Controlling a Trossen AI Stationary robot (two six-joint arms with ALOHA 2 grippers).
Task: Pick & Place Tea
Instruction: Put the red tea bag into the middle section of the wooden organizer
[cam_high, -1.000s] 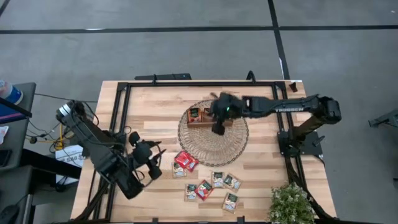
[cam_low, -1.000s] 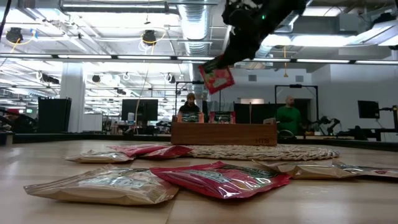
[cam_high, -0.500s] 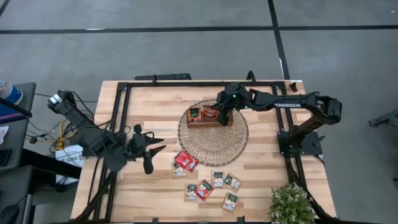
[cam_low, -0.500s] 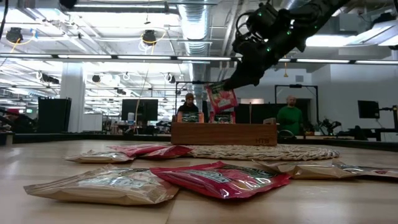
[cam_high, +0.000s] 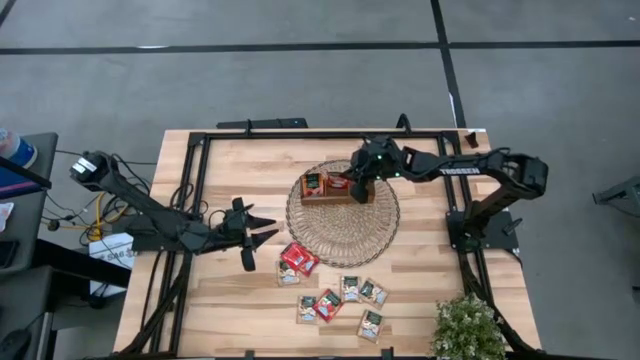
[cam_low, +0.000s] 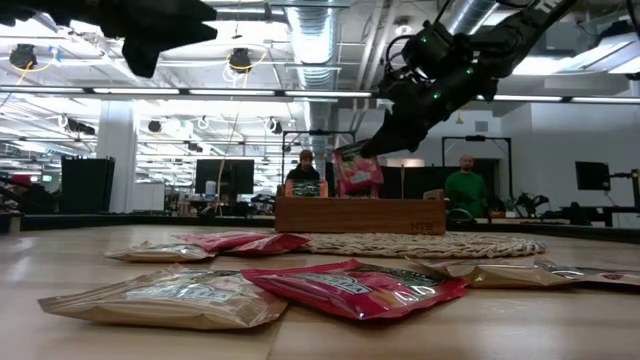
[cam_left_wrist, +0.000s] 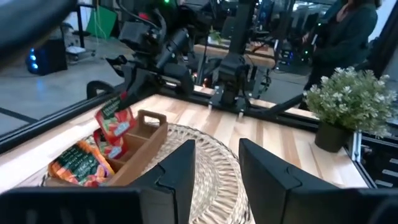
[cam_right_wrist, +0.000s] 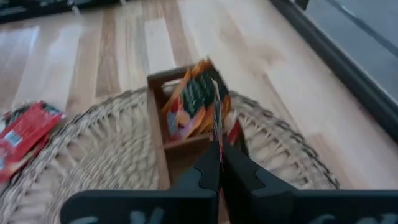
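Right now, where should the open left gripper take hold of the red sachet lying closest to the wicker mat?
Probably from straight above, with the left gripper jaws straddling the red sachet at the edge that faces the wicker mat. It lies flat on the table, so no side offers a pinch; a pale sachet crowds its opposite corner, while the mat-side edge looks free.

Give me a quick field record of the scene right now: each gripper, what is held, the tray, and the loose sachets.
right gripper: shut on red sachet, over the wooden tray
left gripper: open, empty, above bare table left of the wicker mat
tray: on the mat; at least one sachet already in an end compartment
loose sachets: red and beige, flat on the table in front of the mat
plant: near-right table corner
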